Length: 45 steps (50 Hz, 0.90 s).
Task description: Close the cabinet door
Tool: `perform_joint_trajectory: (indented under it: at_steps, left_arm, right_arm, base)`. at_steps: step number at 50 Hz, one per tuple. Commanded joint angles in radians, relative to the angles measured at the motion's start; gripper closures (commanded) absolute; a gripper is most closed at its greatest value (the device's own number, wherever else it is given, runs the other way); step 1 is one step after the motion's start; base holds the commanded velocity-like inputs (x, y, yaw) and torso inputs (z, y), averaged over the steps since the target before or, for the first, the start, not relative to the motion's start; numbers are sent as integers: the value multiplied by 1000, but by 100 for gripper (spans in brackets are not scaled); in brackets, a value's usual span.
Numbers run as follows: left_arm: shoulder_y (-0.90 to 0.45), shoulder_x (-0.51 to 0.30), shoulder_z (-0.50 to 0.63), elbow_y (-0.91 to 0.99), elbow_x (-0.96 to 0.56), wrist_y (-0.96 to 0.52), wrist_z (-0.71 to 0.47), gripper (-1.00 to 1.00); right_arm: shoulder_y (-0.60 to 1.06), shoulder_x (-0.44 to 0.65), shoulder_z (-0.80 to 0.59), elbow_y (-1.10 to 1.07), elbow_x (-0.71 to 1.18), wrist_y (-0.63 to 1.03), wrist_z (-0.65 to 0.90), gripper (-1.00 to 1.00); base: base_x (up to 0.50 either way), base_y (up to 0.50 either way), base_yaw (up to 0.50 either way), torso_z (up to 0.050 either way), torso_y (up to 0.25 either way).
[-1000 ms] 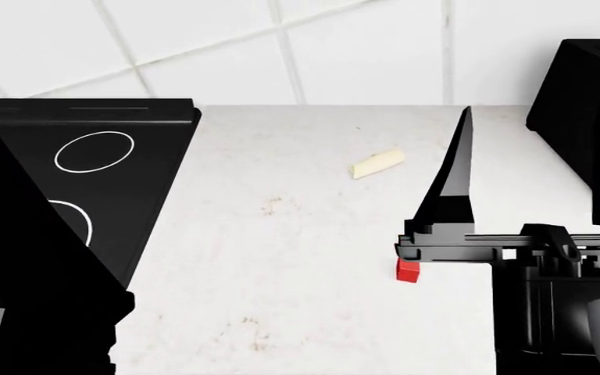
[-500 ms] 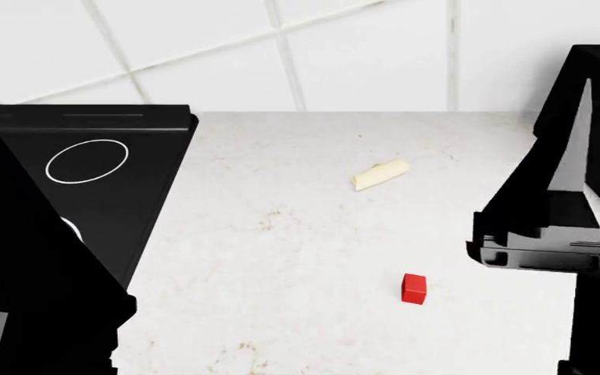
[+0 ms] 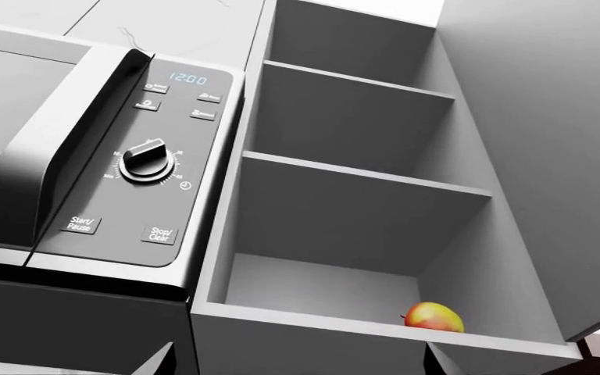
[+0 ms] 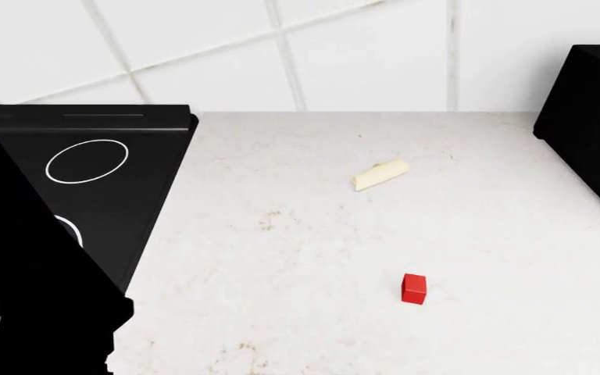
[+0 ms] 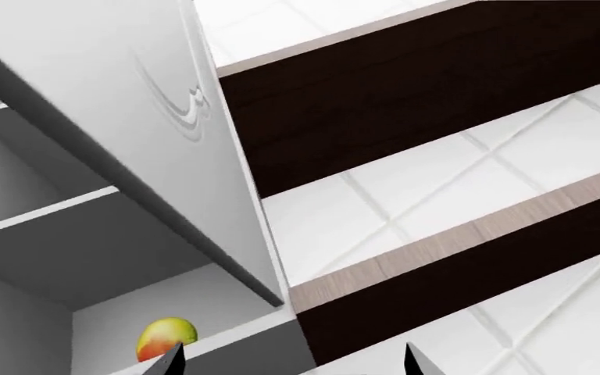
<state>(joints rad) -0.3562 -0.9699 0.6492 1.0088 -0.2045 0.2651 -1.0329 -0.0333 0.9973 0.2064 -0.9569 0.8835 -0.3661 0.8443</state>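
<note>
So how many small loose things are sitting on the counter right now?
2: a pale yellow stick toward the tiled wall, and a red cube nearer the robot. The dark arm on the left may hide others.

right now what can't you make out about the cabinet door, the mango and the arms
- Cabinet door: both wrist views cut it at the frame edge, so its hinge and full swing stay unseen; the head view misses it entirely.
- Mango: half hidden behind the shelf lip in the right wrist view.
- Left gripper, right gripper: only the tips enter each wrist view; the jaws stand apart.
- Microwave: small button labels unreadable.
</note>
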Motion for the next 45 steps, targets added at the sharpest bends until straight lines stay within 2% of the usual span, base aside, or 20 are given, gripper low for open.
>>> perform_joint_trajectory:
  at_steps: [1,11,15,20,33,41,45]
  left_arm:
    - [-4,2,6,-8,-3,3,4,-100]
    - [-6,1,8,-15,-6,10,5,-100]
    - [-6,2,10,-18,-6,11,6,-100]
    - [-6,3,12,-19,-7,11,8,-100]
    - [-5,-2,11,-17,-6,17,6,-100]
    - [-6,0,18,-16,-3,15,11,-100]
    - [-5,2,21,-17,-1,15,13,-100]
  right_arm:
    - [85,169,52,51,246,-75,39,-100]
    - [211,261,31,104,360,-77,40,-100]
    - [314,319,-14,123,417,-76,54,-100]
    - [517,378,-132,156,484,-52,62,-100]
    - [1013,288,-365,254,567,201,37,-100]
    - [1221,209,-456,369,567,350,-7,-100]
    - [1267,175,-490,421,547,393,-25,-100]
  base:
    - [0,0,0,0,0]
    - [0,0,0,0,0]
    - [0,0,0,0,0]
    - [0,0,0,0,0]
    - [0,0,0,0,0]
    - [0,0,0,0,0]
    - [0,0,0,0,0]
